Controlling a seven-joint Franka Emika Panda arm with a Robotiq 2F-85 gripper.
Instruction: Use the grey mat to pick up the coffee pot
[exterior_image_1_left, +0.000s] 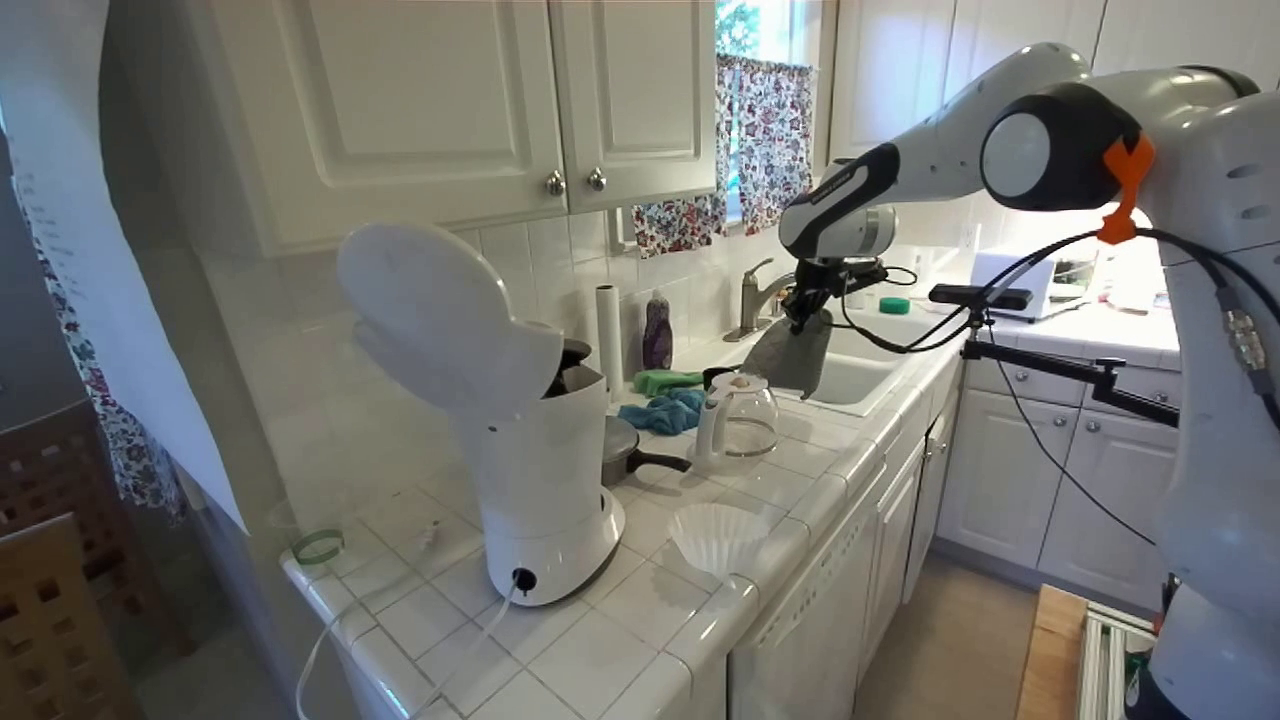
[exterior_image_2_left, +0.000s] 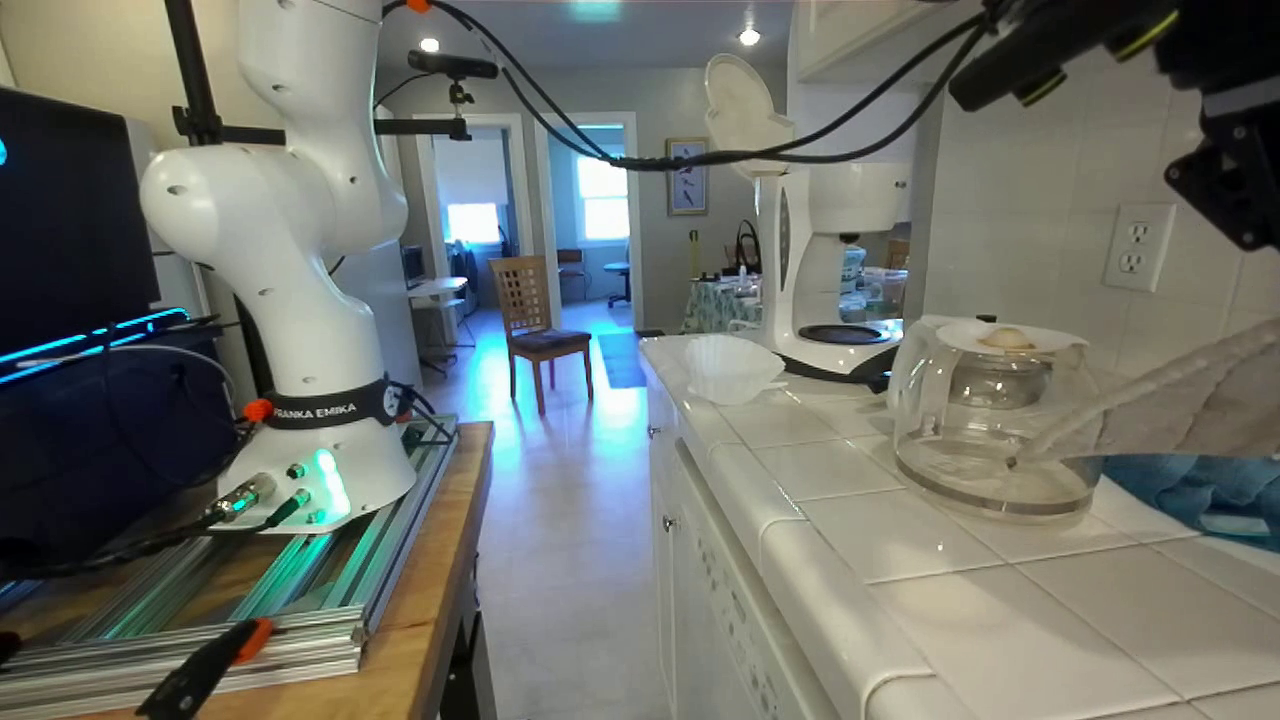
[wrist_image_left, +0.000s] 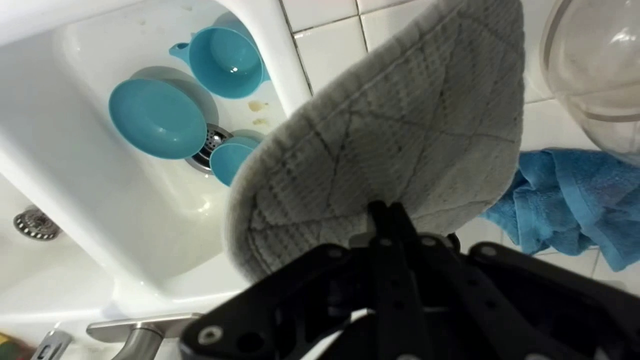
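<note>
The coffee pot is a clear glass jug with a white lid and white handle. It stands upright on the tiled counter in both exterior views (exterior_image_1_left: 752, 425) (exterior_image_2_left: 960, 450), and part of its glass shows at the right edge of the wrist view (wrist_image_left: 600, 60). My gripper (exterior_image_1_left: 797, 322) is shut on the grey mat (wrist_image_left: 390, 125), which is quilted and hangs below the fingers (wrist_image_left: 387, 206). In an exterior view the mat (exterior_image_2_left: 1200, 400) overlaps the pot's right side; I cannot tell whether they touch. The fingertips are out of that view.
The white coffee machine (exterior_image_1_left: 540, 470) stands with its lid raised. A dark-handled pan (exterior_image_1_left: 622, 445), a paper filter (exterior_image_1_left: 718, 535) and a blue cloth (wrist_image_left: 575, 200) lie near the pot. The sink (wrist_image_left: 165, 210) holds teal dishes (wrist_image_left: 157, 120); a faucet (exterior_image_1_left: 752, 300) stands behind.
</note>
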